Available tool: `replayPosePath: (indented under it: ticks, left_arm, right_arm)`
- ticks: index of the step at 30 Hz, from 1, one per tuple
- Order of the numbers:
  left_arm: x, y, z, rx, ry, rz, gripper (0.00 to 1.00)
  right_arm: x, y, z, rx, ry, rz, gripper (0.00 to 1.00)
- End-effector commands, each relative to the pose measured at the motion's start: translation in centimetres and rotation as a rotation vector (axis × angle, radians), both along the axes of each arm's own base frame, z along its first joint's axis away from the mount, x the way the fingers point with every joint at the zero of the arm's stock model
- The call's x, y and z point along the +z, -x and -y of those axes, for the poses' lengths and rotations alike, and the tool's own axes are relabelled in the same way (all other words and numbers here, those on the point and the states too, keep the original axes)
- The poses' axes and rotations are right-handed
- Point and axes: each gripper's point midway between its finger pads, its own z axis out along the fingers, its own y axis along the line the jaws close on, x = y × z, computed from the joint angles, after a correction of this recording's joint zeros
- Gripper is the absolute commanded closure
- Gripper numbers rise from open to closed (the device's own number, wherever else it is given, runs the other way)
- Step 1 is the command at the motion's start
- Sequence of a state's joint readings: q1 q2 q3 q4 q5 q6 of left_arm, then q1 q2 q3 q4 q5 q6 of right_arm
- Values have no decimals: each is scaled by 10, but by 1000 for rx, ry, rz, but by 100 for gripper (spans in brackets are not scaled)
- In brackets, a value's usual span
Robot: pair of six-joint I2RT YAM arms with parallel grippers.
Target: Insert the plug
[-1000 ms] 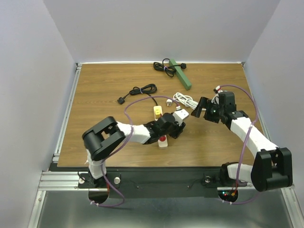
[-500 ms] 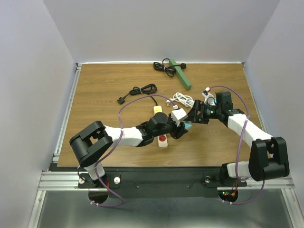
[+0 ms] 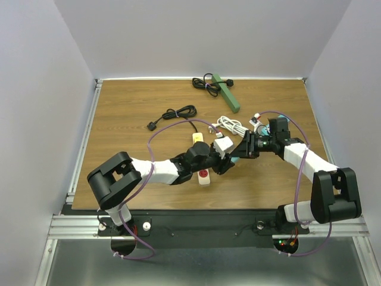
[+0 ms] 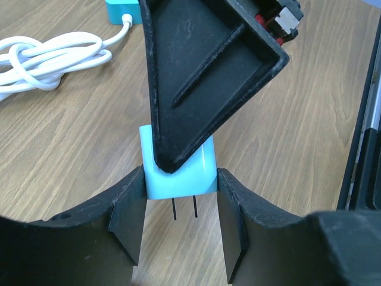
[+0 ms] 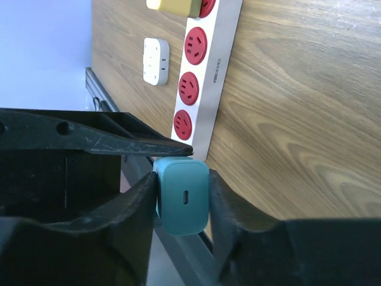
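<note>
Teal, block-shaped plastic plug is clamped between both tools above the brown wooden tabletop, not in any socket. Left gripper: fingers pressed on the plug's two flanks, two metal prongs exposed below. Right gripper: closed on the same plug from the opposite end, touching both sides. Plug sits just beside the near end of the white power strip with red sockets. White coiled cable lies apart.

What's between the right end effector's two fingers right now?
The teal plastic charger plug, snug inside the right end effector in the right wrist view. The left end effector clamps it too, per the left wrist view.
</note>
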State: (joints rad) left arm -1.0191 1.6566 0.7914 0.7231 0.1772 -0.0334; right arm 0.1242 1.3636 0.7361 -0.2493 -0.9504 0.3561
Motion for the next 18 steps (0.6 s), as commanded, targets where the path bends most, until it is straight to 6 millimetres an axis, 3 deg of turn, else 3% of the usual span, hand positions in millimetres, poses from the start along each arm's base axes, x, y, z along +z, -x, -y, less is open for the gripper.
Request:
replayPosePath:
  ticks: [1,4,6,7,9,10,12,18]
  left_arm:
    - [35,-7,-1,30,90,71,97]
    - [30,-9,-5,54,79,60,84]
    - [28,-15,-11,109,77,51,57]
    - [28,-13,-13,111,79,44,57]
    - [28,-16,-21,151,84,35,34]
    - [28,-17,-25,167,86,32,17]
    - [37,-18,-33,186,112,26,4]
    - [37,-21,-76,287,125,-1,1]
  right_arm:
    - [10,1,-4,36,-34,58,76]
    - [12,0,-5,41,-41,60,98]
    - [14,-4,-4,29,-30,71,100]
    - [15,-5,-4,25,-26,76,100]
    - [18,-14,-2,-3,-2,96,100]
    - [19,-18,-1,-15,5,101,100]
    - [28,-34,2,-51,32,135,100]
    - [46,-74,10,-166,124,220,100]
